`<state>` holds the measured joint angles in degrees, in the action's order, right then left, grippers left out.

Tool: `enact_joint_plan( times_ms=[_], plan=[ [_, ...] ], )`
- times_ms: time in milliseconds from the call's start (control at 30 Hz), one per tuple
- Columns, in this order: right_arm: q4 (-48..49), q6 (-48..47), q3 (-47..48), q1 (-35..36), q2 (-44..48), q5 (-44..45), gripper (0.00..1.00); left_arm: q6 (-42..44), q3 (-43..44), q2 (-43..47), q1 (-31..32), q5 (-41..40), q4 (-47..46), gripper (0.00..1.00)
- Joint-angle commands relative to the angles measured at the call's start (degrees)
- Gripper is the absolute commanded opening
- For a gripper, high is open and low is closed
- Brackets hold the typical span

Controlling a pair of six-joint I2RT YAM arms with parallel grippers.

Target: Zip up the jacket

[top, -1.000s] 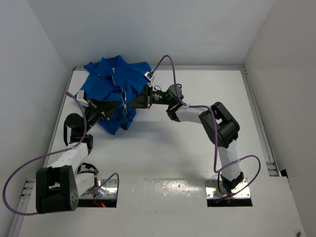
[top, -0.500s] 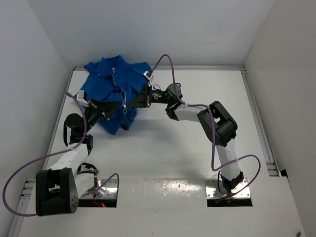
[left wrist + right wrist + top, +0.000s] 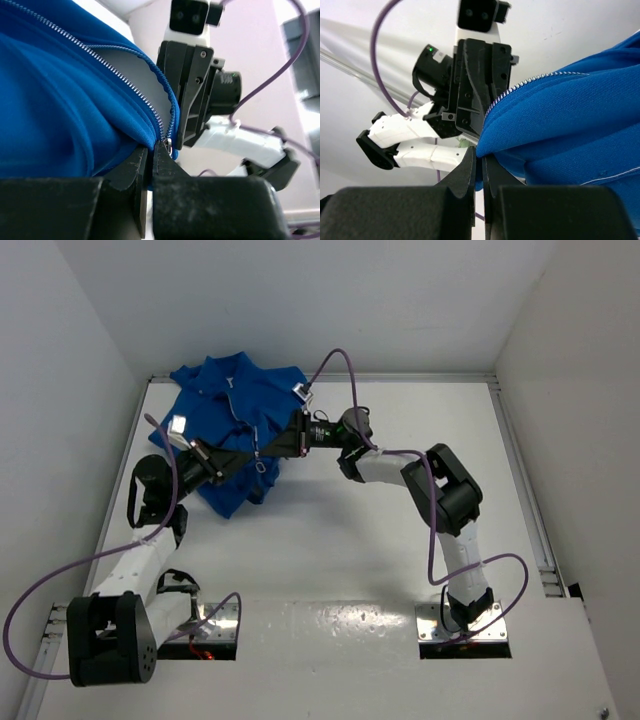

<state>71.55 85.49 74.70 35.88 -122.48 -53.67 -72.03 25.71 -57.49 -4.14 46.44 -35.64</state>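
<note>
The royal-blue jacket (image 3: 228,405) lies bunched at the table's far left, its pale zipper line (image 3: 243,422) running down the front. My left gripper (image 3: 253,453) and right gripper (image 3: 267,449) meet tip to tip at the jacket's lower hem. In the left wrist view the left gripper (image 3: 151,148) is shut on the blue hem beside the zipper teeth (image 3: 120,67), with the small silver pull (image 3: 170,146) right at its tip. In the right wrist view the right gripper (image 3: 481,154) is shut on the other hem edge of the jacket (image 3: 570,115).
The white table (image 3: 400,530) is walled at the left, back and right. A metal rail (image 3: 525,480) runs along the right edge. Purple cables (image 3: 340,365) loop above the right arm and beside the left arm's base.
The left wrist has swung toward the right gripper, so the two tips are closer. The hem between them is still raised. The right arm has barely moved.
</note>
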Motion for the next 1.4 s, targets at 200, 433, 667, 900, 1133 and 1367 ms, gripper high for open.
enact_joint_plan(
  times_ms=[200, 433, 667, 900, 1133, 1367],
  plan=[
    [11.2, -1.5, -2.5, 0.5, 3.3, 0.5, 0.0, 12.0, 5.1, 1.3, 3.7, 13.2, 2.2, 0.0],
    [9.9, -1.8, -5.2, 0.4, 4.4, 1.0, 0.0, 26.1, 8.6, 1.3, 5.9, 19.7, 9.0, 0.0],
    [9.2, -1.2, -3.2, 0.2, 4.3, 1.6, 0.0, 41.2, 10.5, 0.7, 9.2, 20.3, 26.9, 0.0],
    [10.3, -0.5, -5.2, -0.3, 6.5, 1.6, 0.0, 45.6, 11.0, 0.7, 9.2, 13.3, 35.3, 0.0],
    [11.0, -0.2, -7.9, -1.2, 8.4, 1.3, 0.0, 45.6, 10.5, 1.2, 9.2, 11.0, 37.5, 0.0],
    [11.1, 0.0, -9.1, -2.7, 9.4, 1.4, 0.0, 46.1, 9.2, 1.2, 9.2, 9.6, 39.9, 0.0]
  ],
)
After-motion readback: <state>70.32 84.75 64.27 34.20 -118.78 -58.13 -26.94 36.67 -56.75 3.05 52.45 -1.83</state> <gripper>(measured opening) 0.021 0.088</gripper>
